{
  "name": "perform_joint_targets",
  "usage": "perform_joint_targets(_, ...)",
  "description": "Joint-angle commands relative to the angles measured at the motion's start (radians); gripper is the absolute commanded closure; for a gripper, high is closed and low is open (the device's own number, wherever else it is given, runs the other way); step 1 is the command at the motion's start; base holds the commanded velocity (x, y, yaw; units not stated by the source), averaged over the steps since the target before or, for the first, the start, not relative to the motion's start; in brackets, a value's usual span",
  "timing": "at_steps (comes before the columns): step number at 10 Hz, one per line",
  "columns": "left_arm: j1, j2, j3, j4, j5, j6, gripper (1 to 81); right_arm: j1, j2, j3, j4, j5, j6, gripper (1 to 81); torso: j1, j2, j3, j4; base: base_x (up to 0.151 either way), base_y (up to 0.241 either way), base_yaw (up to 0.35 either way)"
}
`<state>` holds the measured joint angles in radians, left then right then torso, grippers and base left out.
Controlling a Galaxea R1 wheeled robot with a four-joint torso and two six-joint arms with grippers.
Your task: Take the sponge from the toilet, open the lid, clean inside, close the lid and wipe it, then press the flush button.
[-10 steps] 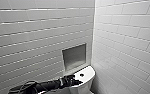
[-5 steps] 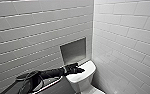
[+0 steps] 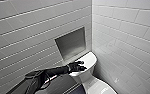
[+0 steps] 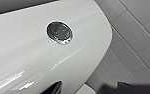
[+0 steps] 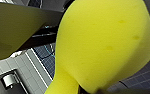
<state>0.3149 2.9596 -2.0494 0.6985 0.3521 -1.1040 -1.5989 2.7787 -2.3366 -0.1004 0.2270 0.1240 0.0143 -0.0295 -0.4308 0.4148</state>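
Note:
The white toilet [image 3: 89, 80] stands in the corner, its cistern top [image 3: 91, 59] below the wall niche. My left arm comes in from the lower left, and my left gripper [image 3: 81, 65] hovers open over the near edge of the cistern top. In the left wrist view the round dark flush button [image 4: 59, 32] sits in the white cistern top [image 4: 21, 55], a short way ahead of my left gripper [image 4: 91, 89]. Part of the white lid [image 3: 102, 89] shows at the lower edge of the head view. The bright yellow sponge [image 5: 103, 45] is pinched narrow in my shut right gripper [image 5: 89, 89].
A grey recessed niche [image 3: 71, 44] is set in the tiled wall just behind the cistern. White tiled walls meet in a corner [image 3: 92, 25] close to the toilet's right side. Dark tiled floor [image 5: 47, 61] shows under the sponge.
The camera has shifted, so the niche and toilet sit higher and larger in the picture. My left arm has stretched forward and its gripper is over the cistern top.

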Motion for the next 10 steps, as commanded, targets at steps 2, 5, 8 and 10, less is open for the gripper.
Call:
perform_joint_targets(2, -0.251, 0.024, -0.041, -0.017, 0.018, -0.017, 1.0, -0.008, 0.003, 0.016, -0.008, -0.066, 0.000, 81.1, 0.000, 0.000, -0.024, 0.000, 0.000, 0.000, 0.000)
perform_joint_targets(5, -0.322, 0.046, -0.078, -0.048, 0.021, -0.023, 1.0, -0.011, 0.008, 0.016, -0.008, -0.066, -0.001, 81.1, 0.001, 0.001, -0.042, 0.000, 0.000, 0.000, 0.000)
perform_joint_targets(8, -0.314, 0.096, -0.216, -0.040, 0.018, -0.011, 1.0, -0.016, 0.011, 0.016, -0.007, -0.066, -0.001, 81.1, 0.001, 0.001, -0.066, 0.000, 0.000, 0.000, 0.000)
perform_joint_targets(10, -0.323, 0.110, -0.262, -0.039, 0.010, -0.011, 1.0, -0.019, 0.011, 0.019, -0.007, -0.066, -0.003, 81.1, 0.001, 0.001, -0.107, 0.000, 0.000, 0.000, 0.000)
